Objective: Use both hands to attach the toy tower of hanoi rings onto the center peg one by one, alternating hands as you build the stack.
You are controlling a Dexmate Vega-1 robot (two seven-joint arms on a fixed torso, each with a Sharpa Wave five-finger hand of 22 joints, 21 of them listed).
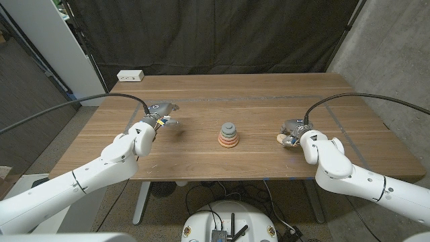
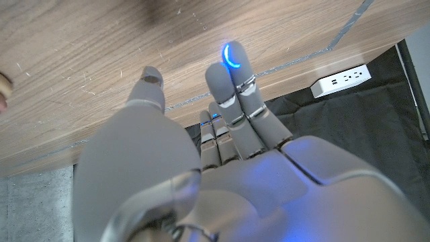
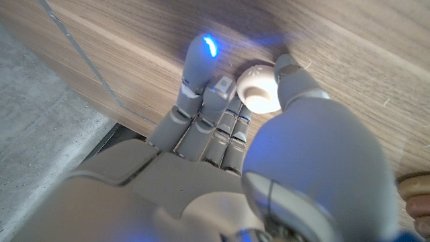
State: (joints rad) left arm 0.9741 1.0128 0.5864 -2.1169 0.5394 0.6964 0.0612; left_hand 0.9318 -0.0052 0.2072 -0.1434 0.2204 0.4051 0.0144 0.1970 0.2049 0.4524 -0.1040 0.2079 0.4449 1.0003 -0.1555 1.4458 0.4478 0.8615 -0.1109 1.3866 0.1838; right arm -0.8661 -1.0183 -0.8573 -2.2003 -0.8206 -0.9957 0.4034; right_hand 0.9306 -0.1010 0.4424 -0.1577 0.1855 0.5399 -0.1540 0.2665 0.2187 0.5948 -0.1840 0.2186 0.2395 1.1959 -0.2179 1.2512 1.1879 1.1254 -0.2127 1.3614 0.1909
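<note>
While a small stack of rings [image 1: 230,135] stands on its peg at the middle of the wooden bench [image 1: 201,94], graded from a wide reddish ring at the base through paler ones to a grey top, a single cream ring [image 3: 259,88] lies apart from it on the robot's right side. The right hand [image 1: 292,130] is at that cream ring, thumb and fingers close about it in the right wrist view, though whether it is actually pinched cannot be told. On the other side of the stack, at about the same distance, the left hand [image 1: 161,115] is held over the wood with fingers extended side by side and nothing in them, as the left wrist view shows. Behind the stack, at the bench's far edge towards the robot's left, sits a white power strip [image 1: 130,76]. Black curtain [image 1: 215,33] hangs beyond the bench.
</note>
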